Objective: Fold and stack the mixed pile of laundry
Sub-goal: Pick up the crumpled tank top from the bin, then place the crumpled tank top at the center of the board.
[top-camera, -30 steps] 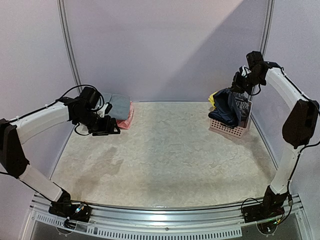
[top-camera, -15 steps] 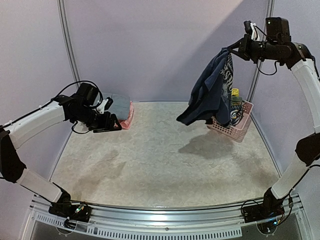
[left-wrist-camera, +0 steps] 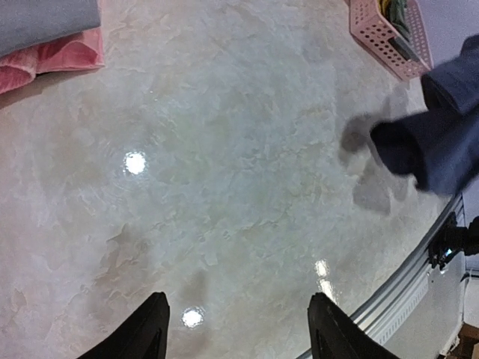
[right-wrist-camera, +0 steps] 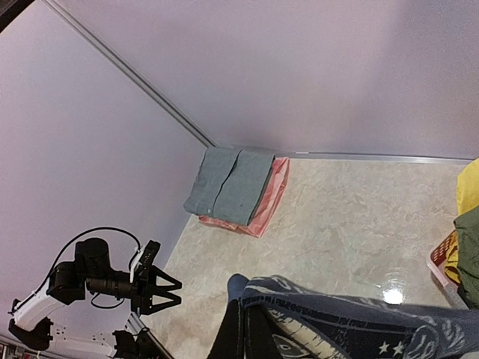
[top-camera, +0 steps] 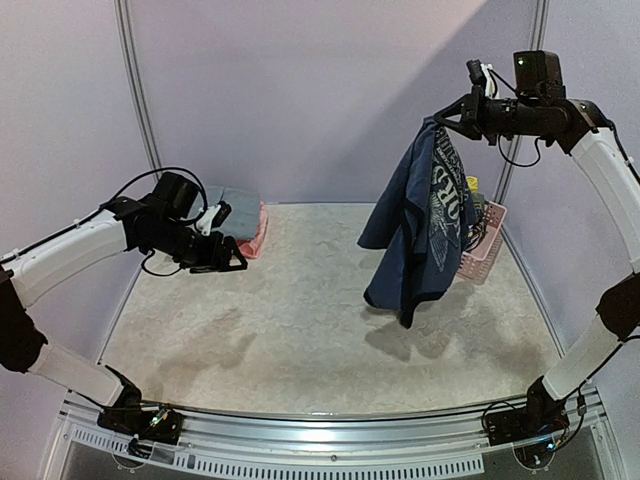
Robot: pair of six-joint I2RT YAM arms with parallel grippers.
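Note:
My right gripper (top-camera: 441, 117) is raised high at the back right, shut on the navy sleeveless top (top-camera: 415, 230). The top hangs free above the table with its white lettering showing. In the right wrist view the closed fingers (right-wrist-camera: 243, 329) pinch a bunched edge of the navy top (right-wrist-camera: 359, 325). My left gripper (top-camera: 232, 256) hovers at the left, open and empty; the left wrist view shows bare table between its fingers (left-wrist-camera: 236, 303). A yellow piece (right-wrist-camera: 468, 187) and a green garment (right-wrist-camera: 469, 254) lie in the basket.
A folded grey garment (top-camera: 236, 208) lies on a folded pink one (top-camera: 256, 236) at the back left corner. The pink slatted basket (top-camera: 486, 243) stands at the back right, partly behind the hanging top. Walls close the back and sides.
The right arm has lifted the navy top out of the basket and swung it up and left, so it now hangs free. The left gripper has shifted slightly.

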